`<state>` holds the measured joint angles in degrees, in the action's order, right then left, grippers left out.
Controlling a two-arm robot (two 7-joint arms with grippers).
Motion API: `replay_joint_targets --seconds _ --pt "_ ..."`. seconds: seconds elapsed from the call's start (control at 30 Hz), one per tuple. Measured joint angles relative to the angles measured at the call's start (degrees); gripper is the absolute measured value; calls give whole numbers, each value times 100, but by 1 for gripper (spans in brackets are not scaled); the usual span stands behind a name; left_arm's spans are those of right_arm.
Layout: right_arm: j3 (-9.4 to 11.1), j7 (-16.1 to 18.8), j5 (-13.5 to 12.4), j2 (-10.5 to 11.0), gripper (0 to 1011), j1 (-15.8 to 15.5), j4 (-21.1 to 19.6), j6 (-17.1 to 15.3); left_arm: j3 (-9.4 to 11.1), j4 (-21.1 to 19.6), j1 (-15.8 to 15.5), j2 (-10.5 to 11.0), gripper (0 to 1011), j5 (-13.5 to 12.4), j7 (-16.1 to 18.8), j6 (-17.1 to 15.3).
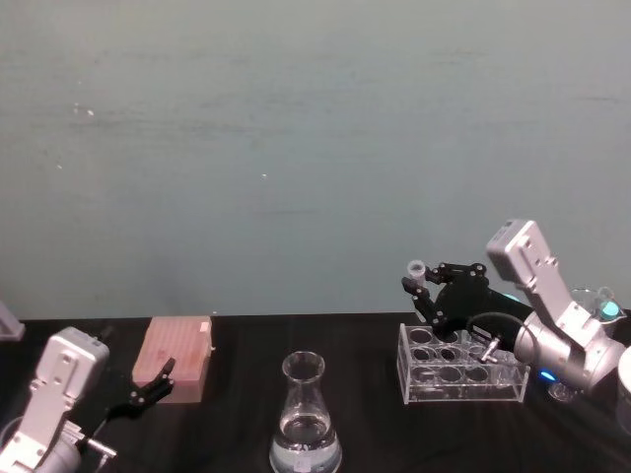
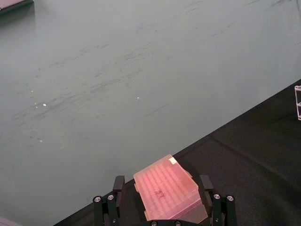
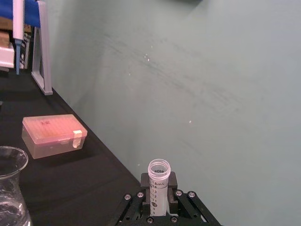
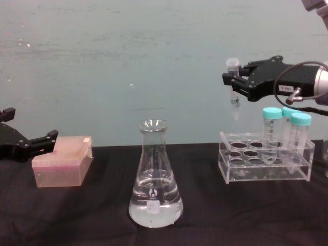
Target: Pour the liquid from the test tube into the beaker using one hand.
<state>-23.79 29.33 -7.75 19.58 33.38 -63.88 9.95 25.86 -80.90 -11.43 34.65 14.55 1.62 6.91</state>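
My right gripper (image 4: 236, 83) is shut on the test tube (image 4: 234, 89), a slim clear graduated tube held upright in the air above the left end of the rack. In the right wrist view the test tube (image 3: 159, 173) stands open-topped between the fingers. I cannot tell how much liquid is inside it. The beaker (image 4: 155, 177), a clear conical flask, stands at the table's middle front, to the left of the tube and lower. Clear liquid (image 4: 155, 207) fills its base. My left gripper (image 1: 150, 386) rests open at the far left beside a pink box.
A clear acrylic rack (image 4: 266, 166) on the right holds teal-capped tubes (image 4: 272, 128). A pink tip box (image 1: 177, 357) sits at the left, just ahead of the left gripper (image 2: 161, 190). A pipette stand (image 3: 41, 47) stands far off at the table's left end.
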Motion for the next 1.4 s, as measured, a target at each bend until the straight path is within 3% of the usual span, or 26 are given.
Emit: replay_joint_targets --seconds 0.43,0.83,1.4 --pt "-169 -435 765 76 199 -192 -431 519 0 0 0 0 1000 0 0 0" --pt "-316 -372 983 -3 199 -218 -576 582 0 0 0 0 1000 0 0 0" --pt "-660 -456 1561 -139 199 -83 -533 738 0 0 0 0 1000 0 0 0"
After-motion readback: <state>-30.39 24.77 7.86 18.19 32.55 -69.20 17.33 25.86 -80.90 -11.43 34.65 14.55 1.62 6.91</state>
